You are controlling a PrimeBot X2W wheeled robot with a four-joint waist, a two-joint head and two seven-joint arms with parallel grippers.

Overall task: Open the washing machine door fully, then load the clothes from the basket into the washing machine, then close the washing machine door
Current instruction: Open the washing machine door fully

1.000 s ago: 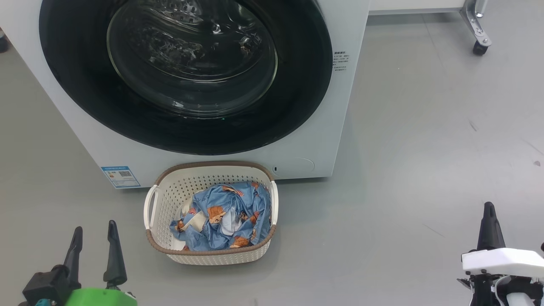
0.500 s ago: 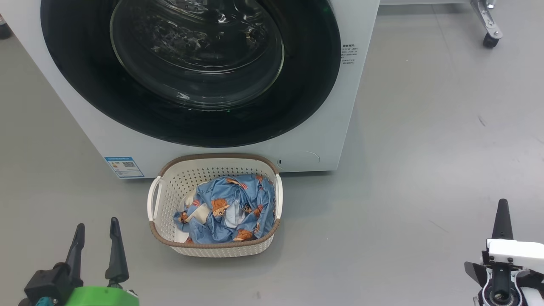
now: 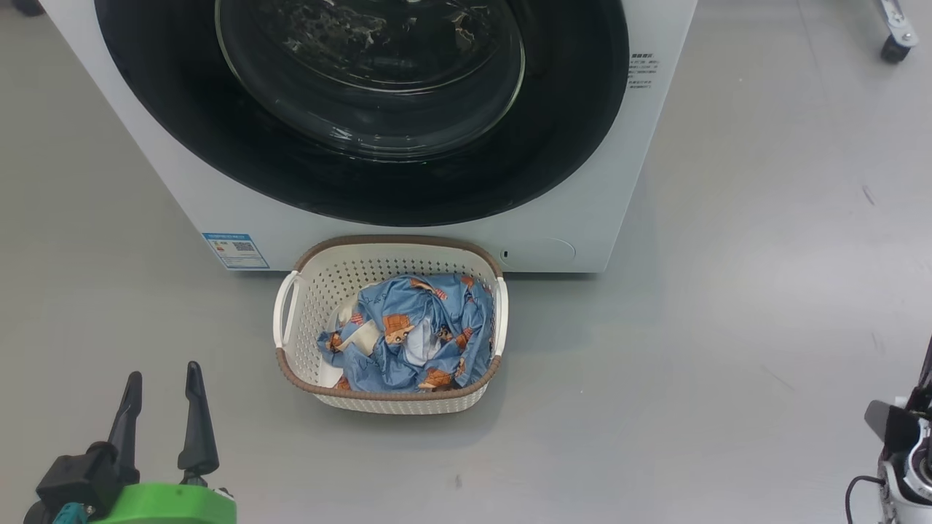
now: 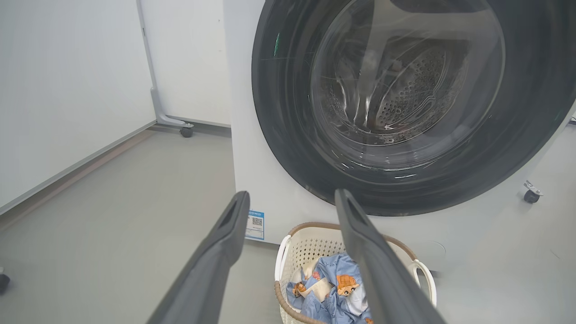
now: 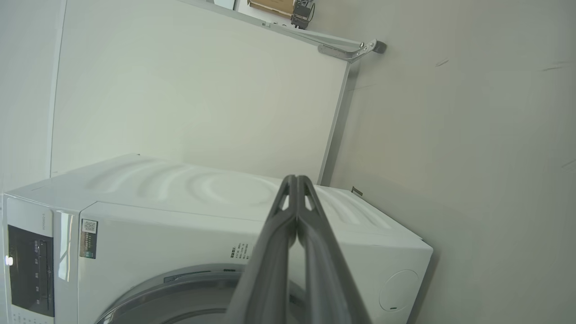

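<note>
The shut door [image 3: 575, 145] lies ahead of and above the spread left fingers [image 3: 195, 422], seemingly the nearer pair. The right fingers [image 5: 274, 252] are pressed together, empty.

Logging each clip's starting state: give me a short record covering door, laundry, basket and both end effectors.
washing machine door: closed, flush with the front of the washing machine
clothes: bunched in the basket, none loaded
basket: upright on the floor, right in front of the machine, below the door
left end effector: open, empty, left of the basket, apart from it
right end effector: shut, holding nothing
task stage: door not yet opened
</note>
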